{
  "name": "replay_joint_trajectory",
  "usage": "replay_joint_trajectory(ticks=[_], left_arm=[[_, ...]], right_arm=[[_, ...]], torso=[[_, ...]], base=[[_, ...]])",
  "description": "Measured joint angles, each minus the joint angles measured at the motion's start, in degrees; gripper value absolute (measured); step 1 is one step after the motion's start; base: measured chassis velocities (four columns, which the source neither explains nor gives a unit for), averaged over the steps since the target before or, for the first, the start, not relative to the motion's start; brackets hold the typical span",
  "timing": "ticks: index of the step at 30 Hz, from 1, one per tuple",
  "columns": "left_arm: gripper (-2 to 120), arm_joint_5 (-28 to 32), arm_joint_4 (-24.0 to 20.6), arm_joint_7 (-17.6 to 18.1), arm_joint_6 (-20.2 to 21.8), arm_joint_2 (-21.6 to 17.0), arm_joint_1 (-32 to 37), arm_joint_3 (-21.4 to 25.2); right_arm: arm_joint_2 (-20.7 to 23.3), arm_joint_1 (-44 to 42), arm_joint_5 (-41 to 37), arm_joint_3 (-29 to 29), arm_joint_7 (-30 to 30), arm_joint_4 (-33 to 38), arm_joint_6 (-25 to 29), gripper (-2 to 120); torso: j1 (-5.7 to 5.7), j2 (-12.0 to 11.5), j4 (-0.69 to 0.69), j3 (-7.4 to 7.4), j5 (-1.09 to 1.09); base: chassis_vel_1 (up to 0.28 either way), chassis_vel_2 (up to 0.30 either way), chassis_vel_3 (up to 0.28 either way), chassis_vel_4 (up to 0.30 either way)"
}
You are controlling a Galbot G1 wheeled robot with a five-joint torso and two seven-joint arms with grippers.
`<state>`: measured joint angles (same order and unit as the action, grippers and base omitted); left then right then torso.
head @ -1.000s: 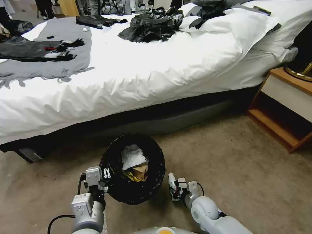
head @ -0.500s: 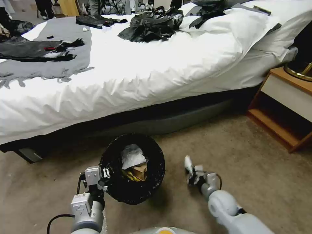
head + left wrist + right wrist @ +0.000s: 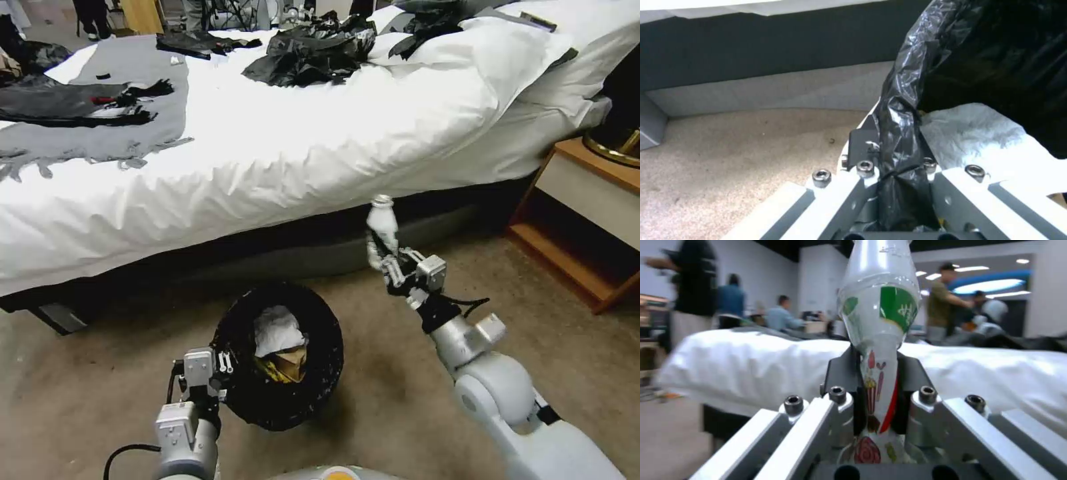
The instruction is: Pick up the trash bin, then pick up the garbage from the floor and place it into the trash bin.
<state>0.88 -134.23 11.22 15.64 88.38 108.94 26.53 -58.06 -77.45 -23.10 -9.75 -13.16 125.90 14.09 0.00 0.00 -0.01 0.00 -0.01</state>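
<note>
My right claw [image 3: 381,248] grips small bottle [image 3: 383,223] at frame centre; left claw [image 3: 223,380] pinches trash bin [image 3: 330,333] rim. Next: carry bottle over bin, release.

Silver-grey arms, black cables, pale screw-studded fingers [image 3: 818,420].

Mock bedroom: bed [image 3: 280,147], nightstand [image 3: 587,220], carpet [image 3: 400,373]; office behind.
</note>
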Motion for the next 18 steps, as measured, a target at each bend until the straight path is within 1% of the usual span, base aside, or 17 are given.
replay_joint_trajectory(ticks=[3,5,9,12,14,16,17,18], left_arm=[[0,-0.09,0.03,-0.01,-0.01,-0.09,-0.04,-0.07],[0,-0.14,0.11,-0.03,-0.01,-0.1,-0.19,-0.2],[0,-0.18,0.14,-0.03,-0.01,-0.09,-0.28,-0.3],[0,-0.4,0.14,-0.04,0.12,0.33,-0.42,-0.63],[0,-0.54,0.14,-0.04,0.14,0.44,-0.42,-0.78],[0,-0.89,0.12,-0.06,0.16,0.71,-0.4,-1.11],[0,-0.89,0.12,-0.06,0.16,0.71,-0.4,-1.11],[0,-1.05,0.11,-0.06,0.16,0.81,-0.35,-1.26]], right_arm=[[1.13,-0.16,1.15,2.58,-1.43,0.19,0.02,9],[1.91,0.51,2.62,5.84,-2.1,-1.91,0.0,9],[2.04,1.07,3.33,7.99,-2.16,-4.08,-0.06,9],[0.39,3.22,4.83,14.37,-1.83,-11.63,-0.41,9],[-0.03,3.89,4.88,15.13,-1.71,-12.81,-0.51,9],[-1.17,6.04,5.15,17.09,-1.35,-16.12,-0.62,9],[-1.17,6.04,5.15,17.09,-1.35,-16.12,-0.62,9],[-1.65,6.98,5.18,17.9,-1.02,-17.65,-0.69,9]], torso=[[0.0,0.0,0.01,0.0,0.0],[0.0,0.0,0.01,0.0,0.0],[0.0,0.0,0.01,0.0,0.01],[0.0,0.0,0.01,0.0,0.0],[0.0,0.0,0.0,0.0,0.0],[0.0,0.0,0.01,0.0,0.0],[0.0,0.0,0.01,0.0,0.0],[0.0,0.0,0.02,0.0,0.01]], base=[[0.0,0.0,0.0,0.0],[0.0,0.0,0.0,0.0],[0.0,0.0,0.0,0.0],[0.0,0.0,0.0,0.0],[0.0,0.0,0.0,0.0],[0.0,0.0,0.0,0.0],[0.0,0.0,0.0,0.0],[0.0,0.0,0.0,0.0]])
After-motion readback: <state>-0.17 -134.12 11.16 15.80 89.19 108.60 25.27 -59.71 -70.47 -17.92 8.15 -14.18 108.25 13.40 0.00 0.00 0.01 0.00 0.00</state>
